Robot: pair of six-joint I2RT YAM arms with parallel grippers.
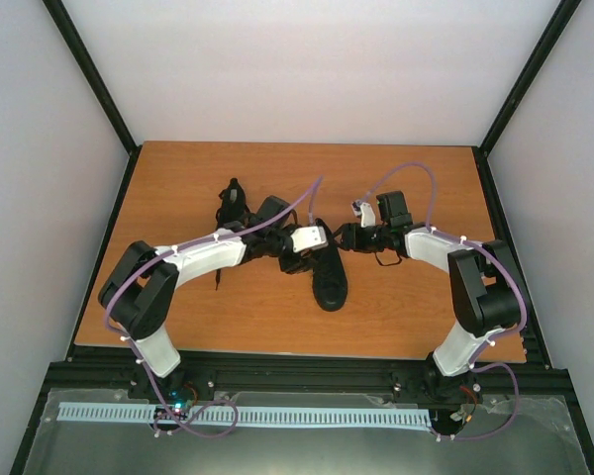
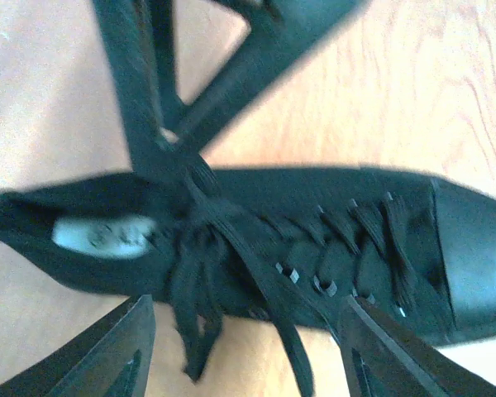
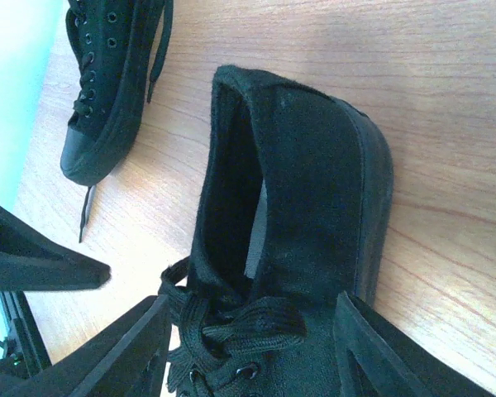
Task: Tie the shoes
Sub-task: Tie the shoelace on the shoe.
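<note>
An orange wooden surface [image 1: 178,178] sits between plain white walls [image 1: 307,69]. One shoe [image 1: 329,282] lies near its centre, the other shoe [image 1: 233,203] farther back left. Over the centre one, the left pincer [image 2: 244,331] and right pincer [image 3: 248,331] both stand apart, gripping nothing.

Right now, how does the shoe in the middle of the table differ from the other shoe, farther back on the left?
The middle shoe lies with its heel between the left gripper and the right gripper; the far shoe lies apart from both. The middle shoe's laces are gathered in a bunch above the tongue; the far shoe's lace trails loose onto the table. Both are all-black low-top sneakers.
</note>
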